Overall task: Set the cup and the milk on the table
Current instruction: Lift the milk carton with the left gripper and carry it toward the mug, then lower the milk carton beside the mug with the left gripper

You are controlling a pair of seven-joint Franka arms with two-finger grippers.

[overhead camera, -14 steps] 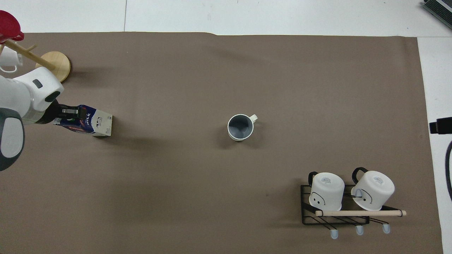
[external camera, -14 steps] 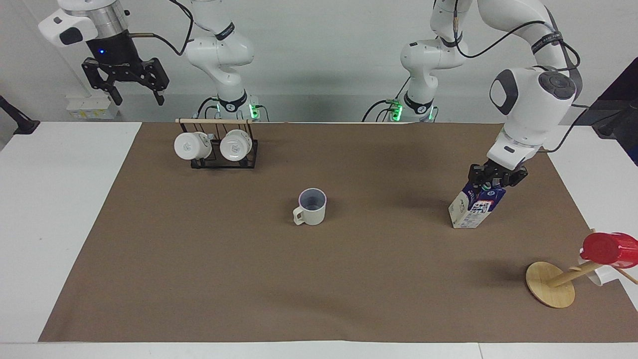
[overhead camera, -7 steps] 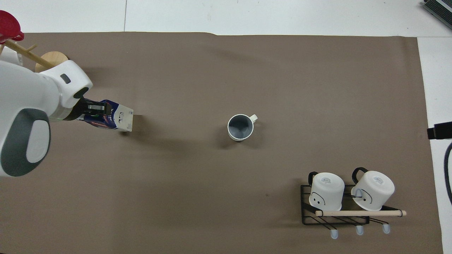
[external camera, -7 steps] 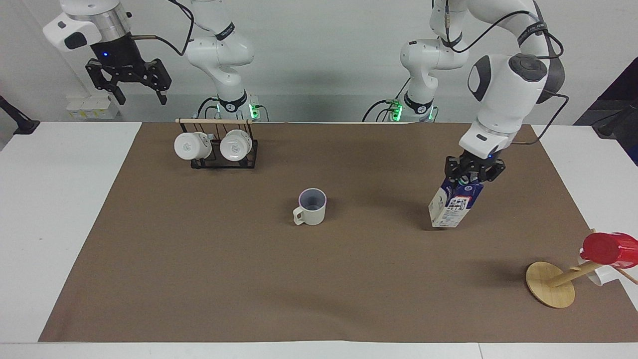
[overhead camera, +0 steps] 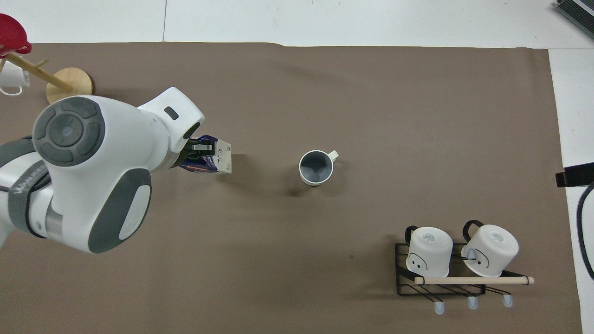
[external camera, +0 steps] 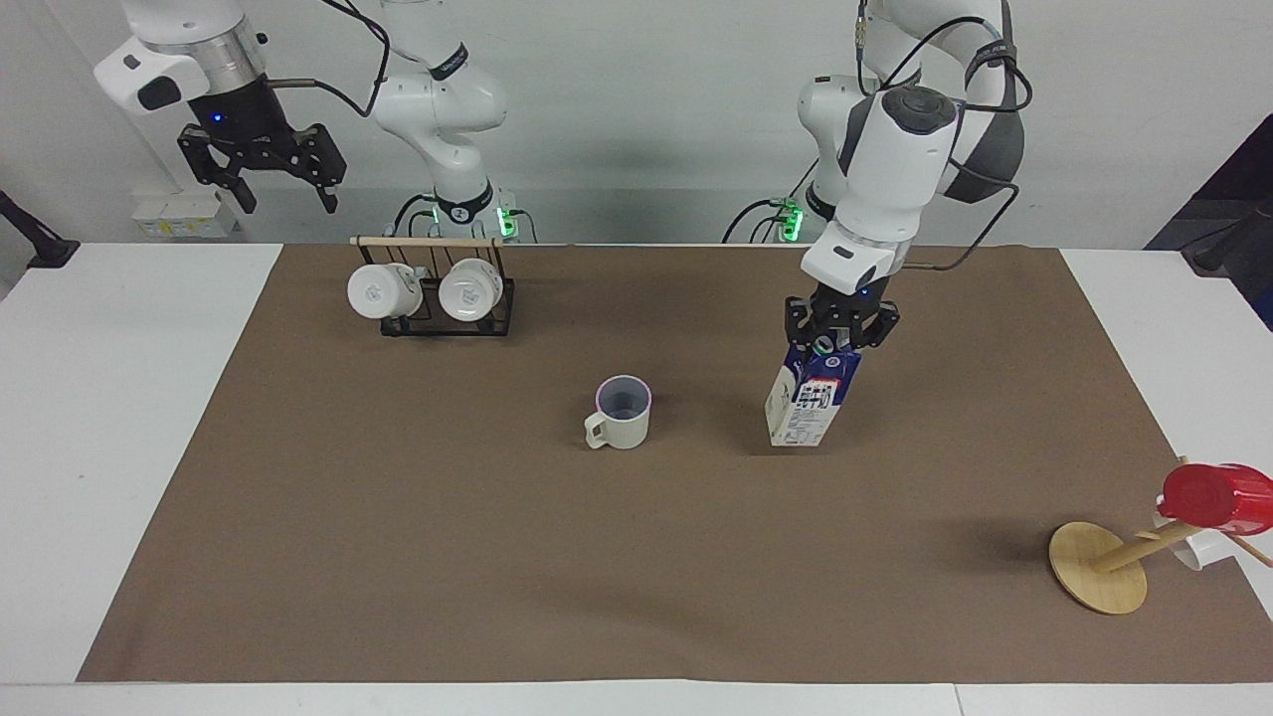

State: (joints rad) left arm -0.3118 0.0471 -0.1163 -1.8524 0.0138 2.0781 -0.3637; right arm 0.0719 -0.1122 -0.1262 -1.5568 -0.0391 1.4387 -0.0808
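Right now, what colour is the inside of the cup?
Greyish-lavender inside the cup; the overhead view shows it best.

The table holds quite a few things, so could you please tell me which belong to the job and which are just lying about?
Job:
- cup, upright on the mat
- milk, held by the left tool, beside the cup
- table

Lying about:
- two white mugs on the black rack
- red cup on the wooden stand
- right tool, open, waiting
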